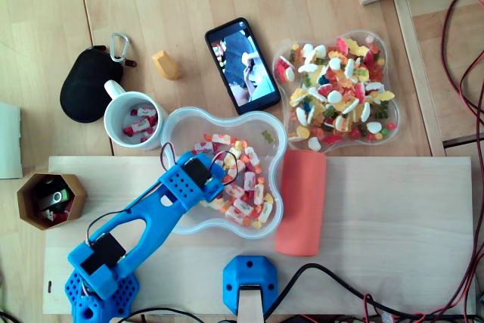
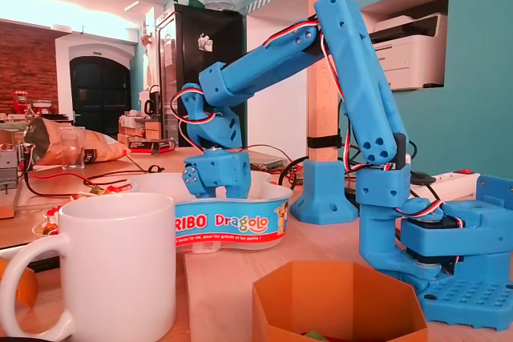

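Down in the candy tub [image 2: 240, 222], the blue tool [image 2: 212, 190].

Two clear plastic tubs are in view, the tub of wrapped sweets [image 1: 175, 122] and the tub of mixed gummies [image 1: 398, 104], and each holds more pieces than can be counted. There is one each of the rest: one white mug [image 1: 113, 90], one hexagonal box [image 1: 26, 206], one phone [image 1: 242, 62], one black pouch [image 1: 87, 85], one carabiner [image 1: 119, 45], one yellow block [image 1: 165, 65] and one salmon roll [image 1: 301, 202]. There are two pale wooden boards [image 1: 393, 232]. The blue printed pieces number two: one arm [image 1: 151, 221] and one post foot [image 1: 252, 277].
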`<action>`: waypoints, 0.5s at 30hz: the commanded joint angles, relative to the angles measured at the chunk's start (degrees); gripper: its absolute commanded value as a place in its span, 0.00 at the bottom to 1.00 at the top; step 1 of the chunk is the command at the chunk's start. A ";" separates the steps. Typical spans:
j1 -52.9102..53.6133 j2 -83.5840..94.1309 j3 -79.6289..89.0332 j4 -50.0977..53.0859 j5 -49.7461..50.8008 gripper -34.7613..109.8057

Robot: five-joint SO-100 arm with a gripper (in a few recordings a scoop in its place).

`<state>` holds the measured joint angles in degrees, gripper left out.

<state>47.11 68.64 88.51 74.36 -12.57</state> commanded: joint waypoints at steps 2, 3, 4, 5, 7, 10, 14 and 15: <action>0.35 2.20 -0.09 0.26 -0.53 0.22; 0.35 2.20 -0.09 0.18 -0.53 0.22; 0.35 2.20 -0.18 0.18 -0.53 0.22; 0.35 2.20 -0.26 0.18 -0.53 0.22; 0.35 2.20 -0.35 0.18 -0.53 0.23; 0.35 2.20 -0.35 0.44 -0.53 0.25; 0.35 2.20 -0.26 1.05 -0.53 0.25; 0.35 2.20 -0.26 1.05 -0.53 0.24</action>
<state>47.11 68.64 88.51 74.53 -12.74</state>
